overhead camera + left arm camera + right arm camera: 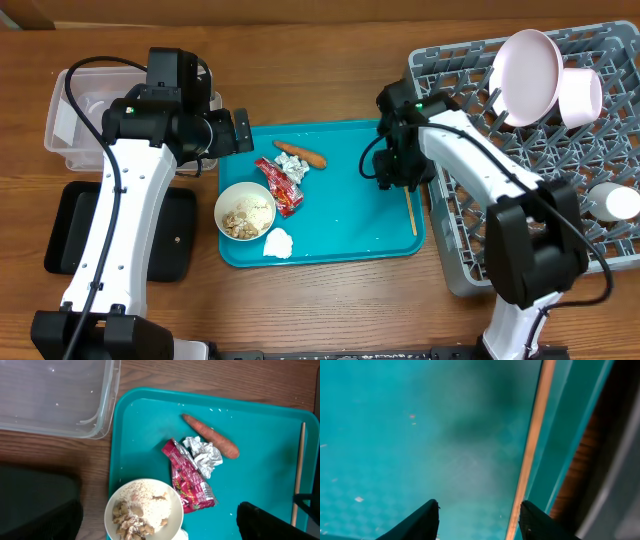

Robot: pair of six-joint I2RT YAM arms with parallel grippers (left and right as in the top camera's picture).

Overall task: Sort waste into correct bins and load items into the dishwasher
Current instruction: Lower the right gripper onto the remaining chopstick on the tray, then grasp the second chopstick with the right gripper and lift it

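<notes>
A teal tray [345, 235] holds a white bowl [245, 212] of beige leftovers, a red wrapper [281, 186], an orange carrot stick [300, 154], a white paper scrap [278, 243] and one wooden chopstick [411, 213]. My left gripper [238, 130] is open and empty above the tray's left edge; in the left wrist view its fingers [159, 507] straddle the bowl [144, 510] from above. My right gripper [391, 176] is open low over the tray. In the right wrist view [479, 505] the chopstick [535, 435] lies beside the right finger.
The clear tub [85, 110] and black tray [120, 235] are at the left. The grey dish rack [520, 180] at the right holds a pale pink plate [527, 75], a pinkish cup [581, 97] and a whitish cup [612, 202]. The rack's wall is close to my right gripper.
</notes>
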